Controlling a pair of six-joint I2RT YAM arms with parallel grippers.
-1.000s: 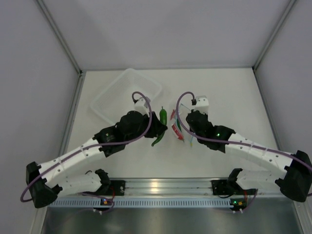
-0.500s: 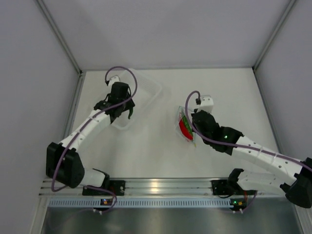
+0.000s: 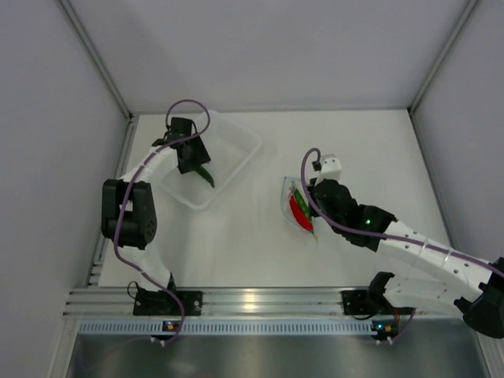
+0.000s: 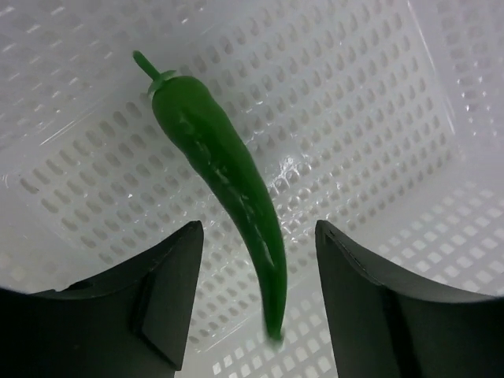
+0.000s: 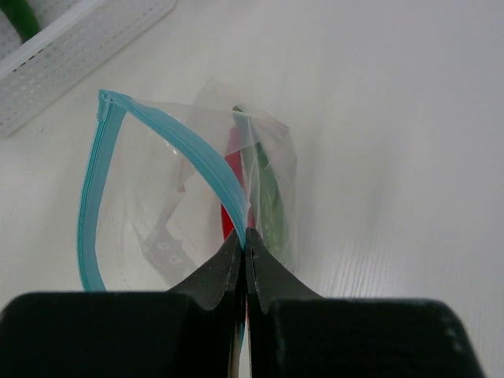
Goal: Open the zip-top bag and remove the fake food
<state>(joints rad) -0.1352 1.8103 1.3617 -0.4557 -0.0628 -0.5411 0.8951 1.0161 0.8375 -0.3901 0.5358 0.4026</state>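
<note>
The clear zip-top bag [image 3: 293, 205] lies at table centre-right with its light blue zip strip [image 5: 90, 197] gaping open. A red chili [image 5: 230, 216] and a green chili [image 5: 268, 197] are inside it. My right gripper [image 5: 246, 240] is shut on one side of the zip strip. A second green chili [image 4: 224, 169] lies loose in the clear perforated tub [image 3: 240, 146] at the back left. My left gripper [image 4: 258, 260] hangs open just above that chili, fingers either side of its tip, not touching.
Grey walls close in the white table [image 3: 354, 142] on three sides. The tub's corner also shows at the top left of the right wrist view [image 5: 87, 47].
My left arm has swung from table centre to the tub with the green chili and has let it go there. My right gripper still holds the bag, in about the same place.
</note>
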